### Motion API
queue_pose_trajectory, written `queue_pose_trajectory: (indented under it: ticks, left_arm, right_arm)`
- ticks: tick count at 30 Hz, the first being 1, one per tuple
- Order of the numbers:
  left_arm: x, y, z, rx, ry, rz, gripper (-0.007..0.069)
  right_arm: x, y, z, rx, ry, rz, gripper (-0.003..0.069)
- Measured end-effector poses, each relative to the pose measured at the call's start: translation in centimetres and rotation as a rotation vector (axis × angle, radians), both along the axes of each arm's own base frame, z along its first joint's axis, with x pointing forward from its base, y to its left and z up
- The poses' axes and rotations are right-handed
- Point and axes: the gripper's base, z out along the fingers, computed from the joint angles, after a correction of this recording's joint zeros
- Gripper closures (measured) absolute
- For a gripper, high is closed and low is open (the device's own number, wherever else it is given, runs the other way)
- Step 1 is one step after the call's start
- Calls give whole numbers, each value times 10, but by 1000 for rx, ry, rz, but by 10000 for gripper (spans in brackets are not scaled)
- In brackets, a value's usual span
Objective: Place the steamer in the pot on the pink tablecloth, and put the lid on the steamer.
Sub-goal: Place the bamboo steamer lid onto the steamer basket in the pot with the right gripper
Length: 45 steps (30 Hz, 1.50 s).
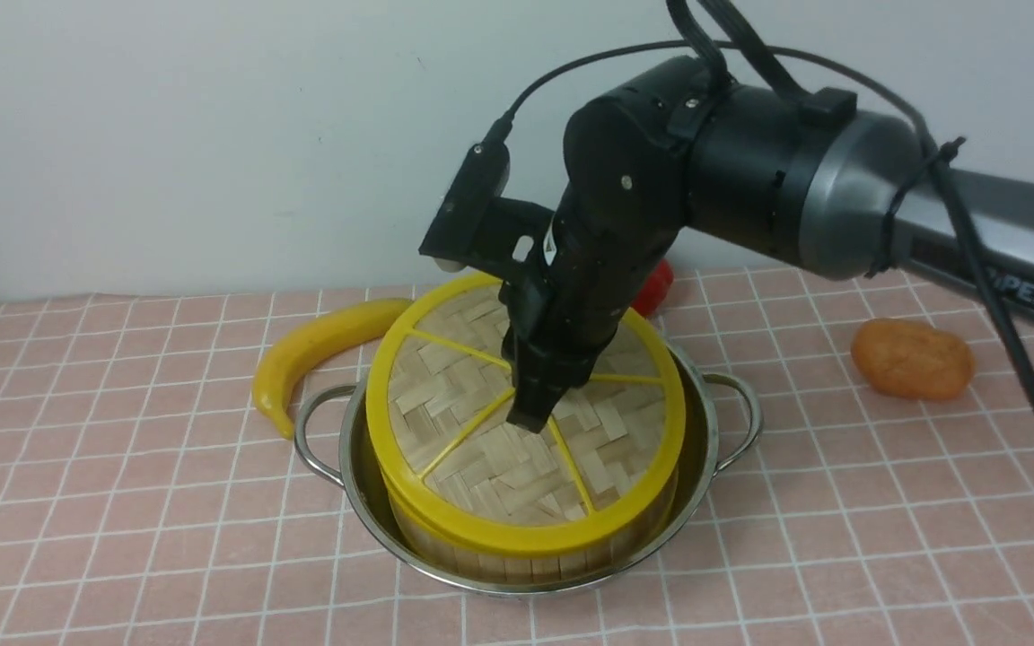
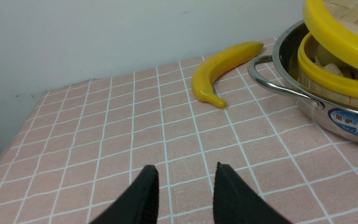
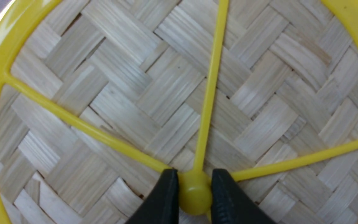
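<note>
Apart from the pot (image 1: 702, 449), the left gripper (image 2: 185, 168) hangs over the pink tablecloth (image 1: 122, 502), jaws parted and empty. Inside the pot sits the steamer (image 1: 517, 562), so that step looks done. Over it the lid (image 1: 481, 458) tilts, one side raised off the steamer's rim, with the right gripper (image 3: 194, 174) pinching its centre knob. Seating and release remain.

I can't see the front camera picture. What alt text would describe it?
The right gripper grips the centre of a woven lid lying over a steamer in a steel pot on a pink tablecloth. A banana lies left of the pot, an orange lump to its right.
</note>
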Motion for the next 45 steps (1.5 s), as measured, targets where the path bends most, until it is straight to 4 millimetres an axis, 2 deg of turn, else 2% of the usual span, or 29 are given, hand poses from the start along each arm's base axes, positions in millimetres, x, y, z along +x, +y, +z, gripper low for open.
queue_pose_trajectory:
  ticks: [9, 12, 16, 21, 26, 33, 45]
  left_arm:
    - [0, 0, 0, 0, 0, 0, 382]
    - [0, 0, 0, 0, 0, 0, 382]
    - [0, 0, 0, 0, 0, 0, 382]
    - [0, 0, 0, 0, 0, 0, 382]
    - [0, 0, 0, 0, 0, 0, 382]
    - [0, 0, 0, 0, 0, 0, 382]
    - [0, 0, 0, 0, 0, 0, 382]
  right_arm:
    - [-6, -5, 1, -58, 59, 5, 512]
    - [-8, -8, 9, -56, 56, 4, 512]
    - [-16, -14, 31, -36, 39, -2, 512]
    - [-15, -15, 37, -17, 3, -3, 512]
    - [-12, -11, 36, 13, -25, 3, 512]
    - [-4, -2, 16, 16, -8, 11, 512]
    - [-1, 2, 17, 60, -47, 10, 512]
